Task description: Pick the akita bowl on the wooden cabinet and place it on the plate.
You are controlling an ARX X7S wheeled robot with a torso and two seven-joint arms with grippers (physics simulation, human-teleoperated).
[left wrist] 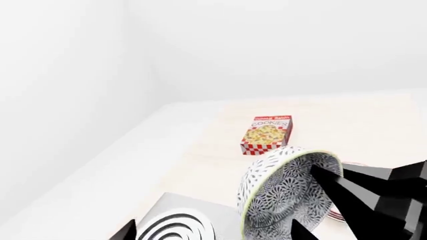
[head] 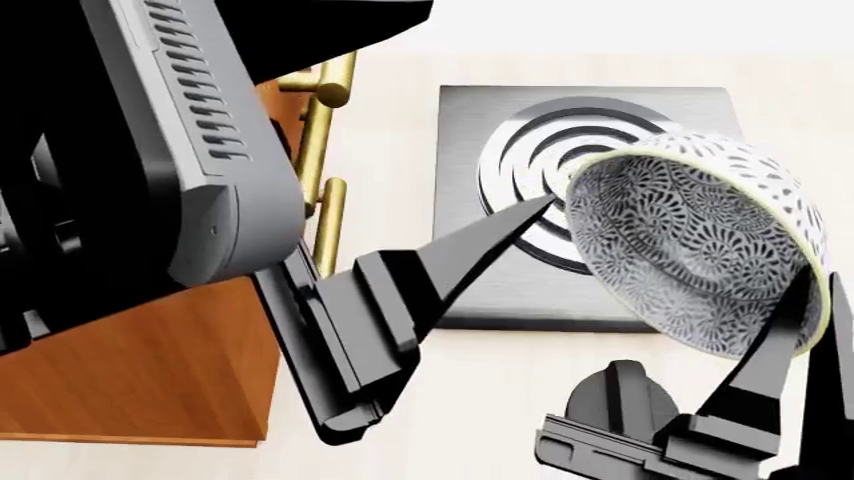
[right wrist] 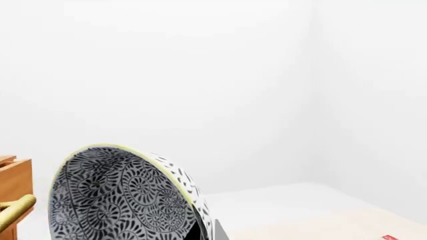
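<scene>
Now the akita bowl (head: 701, 240) hangs tipped sideways, mouth facing the wooden cabinet (head: 147, 380).

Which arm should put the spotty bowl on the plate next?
The right. Its pincer already grips the akita bowl by the rim, lifted and tilted, so it only needs carrying to the plate.

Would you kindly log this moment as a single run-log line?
phase: carry | right gripper: shut on akita bowl, tilted | left gripper: open | plate: mostly hidden
</scene>
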